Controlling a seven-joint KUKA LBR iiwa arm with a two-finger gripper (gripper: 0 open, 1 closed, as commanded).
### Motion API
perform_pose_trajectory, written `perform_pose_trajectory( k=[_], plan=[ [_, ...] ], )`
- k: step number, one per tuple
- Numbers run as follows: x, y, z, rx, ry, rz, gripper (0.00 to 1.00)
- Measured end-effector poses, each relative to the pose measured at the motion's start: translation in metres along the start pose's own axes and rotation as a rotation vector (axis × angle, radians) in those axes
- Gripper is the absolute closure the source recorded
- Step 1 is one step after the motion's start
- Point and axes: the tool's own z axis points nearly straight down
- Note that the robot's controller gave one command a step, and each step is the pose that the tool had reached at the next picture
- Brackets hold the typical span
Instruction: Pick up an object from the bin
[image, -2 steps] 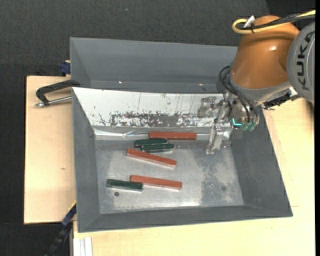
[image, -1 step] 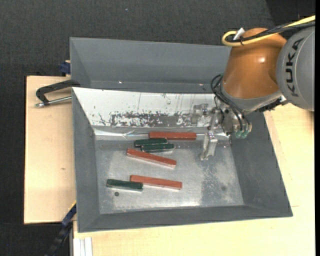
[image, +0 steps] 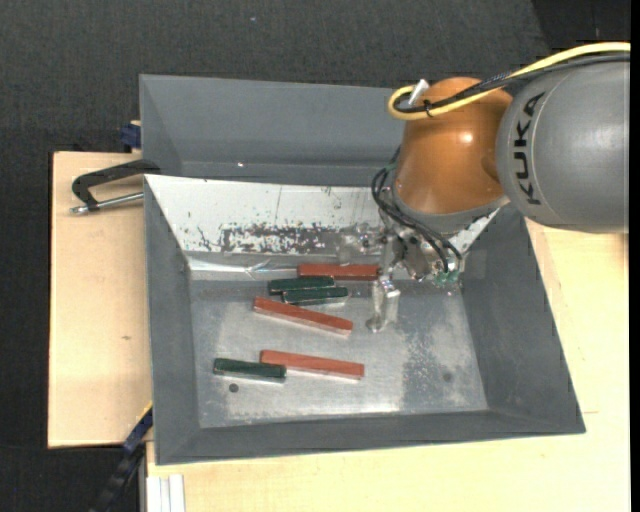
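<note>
pincer beside flat red-brown bar (long, thin)

The bin is grey, its back wall speckled dark. 3 bars are reddish-brown: rear brown bar, middle brown bar, front brown bar. 3 are dark green: two rear green bars, front green bar. The wrist cover is orange, its cable yellow.

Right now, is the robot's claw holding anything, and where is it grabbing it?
Nothing seems held: the gripper hangs just right of the middle red bar.
</note>
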Motion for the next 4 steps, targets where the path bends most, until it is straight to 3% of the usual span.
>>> perform_pose_trajectory(
  k=[1,2,3,4],
  plan=[
    [-0.008,0.011,0.064,0.0,-0.005,0.004,0.0],
    [-0.009,0.035,0.091,0.0,-0.006,-0.272,1.0],
    [-0.009,0.035,0.091,0.0,-0.006,-0.272,1.0],
    [0.0,0.024,-0.044,0.0,-0.004,-0.252,1.0]
  ],
)
